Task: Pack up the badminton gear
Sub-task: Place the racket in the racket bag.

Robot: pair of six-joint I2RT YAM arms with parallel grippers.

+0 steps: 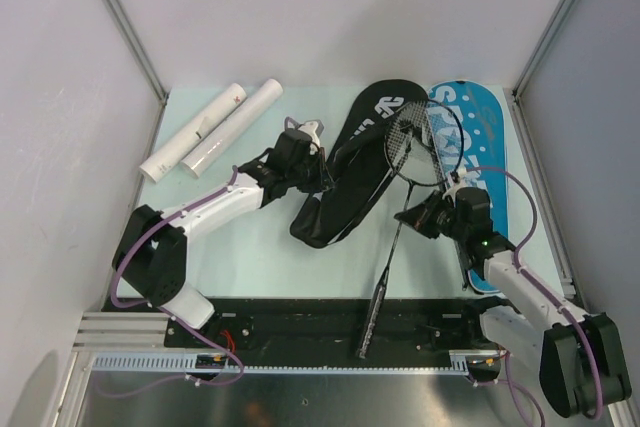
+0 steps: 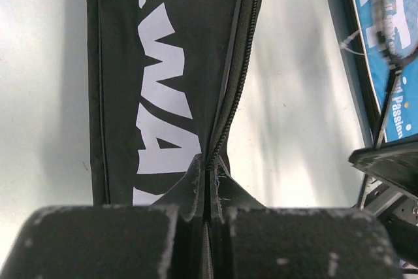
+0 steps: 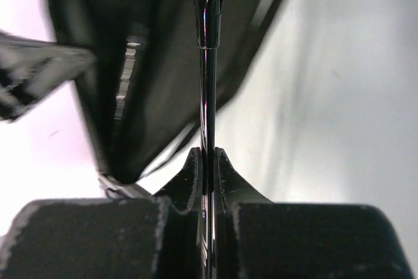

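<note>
Top view: two white tubes [image 1: 205,130] lie far left, well apart from the rest. The black racket bag [image 1: 350,172] lies mid-table. Beside it is the blue SPORT bag [image 1: 480,137], and the head of the racket [image 1: 395,242] is held above both.

Left wrist: left gripper [image 2: 208,181] is clenched on the black bag's zipper edge, probably to keep the mouth open and anchored.

Right wrist: right gripper [image 3: 208,161] is pinched tight on the racket's thin shaft just below the head. This grip likely lets it steer the head into the opening.
</note>
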